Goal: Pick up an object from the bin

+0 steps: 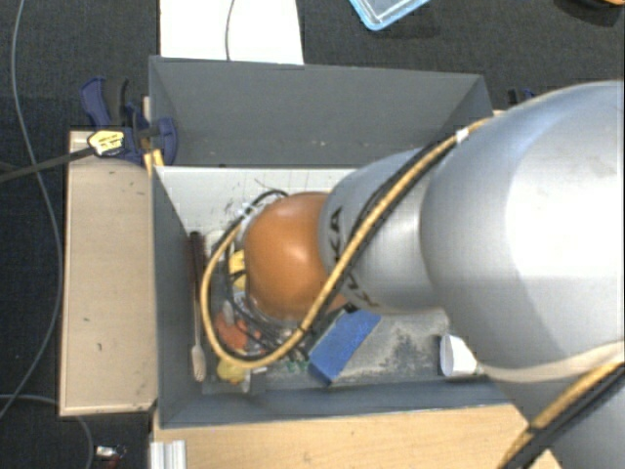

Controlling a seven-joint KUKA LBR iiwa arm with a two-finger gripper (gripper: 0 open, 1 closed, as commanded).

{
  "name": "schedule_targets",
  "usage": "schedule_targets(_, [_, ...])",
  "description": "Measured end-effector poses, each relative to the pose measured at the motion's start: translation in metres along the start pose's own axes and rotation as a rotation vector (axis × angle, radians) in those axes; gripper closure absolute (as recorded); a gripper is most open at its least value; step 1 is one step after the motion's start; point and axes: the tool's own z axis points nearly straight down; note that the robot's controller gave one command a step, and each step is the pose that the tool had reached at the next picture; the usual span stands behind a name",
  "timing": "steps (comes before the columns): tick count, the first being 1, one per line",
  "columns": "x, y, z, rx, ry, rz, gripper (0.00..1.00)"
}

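Gripper: the gripper (250, 328) sits low at the left end of the grey metal bin (312, 115), beneath the arm's orange dome cover (283, 257) and looped yellow-and-black cables (207, 286); I cannot tell whether it is released or clenched, and nothing can be seen held in it
Under the gripper: a small heap in the bin's near left corner, with a red-orange rounded piece (227, 332), a yellow lump (230, 369) against the near wall and a green scrap (291, 364)
Likely target: judged to be something in that heap, directly below the gripper; which piece cannot be told
Handling: the pieces look small, light and stiff, probably plastic; they lie crowded, so a neighbour could be nudged or caught; best taken from above across the narrowest part
Beside the heap: a blue rectangular block (342, 345), lying flat and askew just right of the heap, close to the near wall; stiff, flat-sided, an easier hold across its short width
Left wall: a long dark brown stick (195, 281) lying along it
Farther out: a small white object (455, 356) by the near wall, well apart to the right, partly under the arm
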Motion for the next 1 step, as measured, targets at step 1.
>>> schedule_targets(1, [-0.0204,0.0198,0.0048,0.002,-0.01,-0.156,1.0])
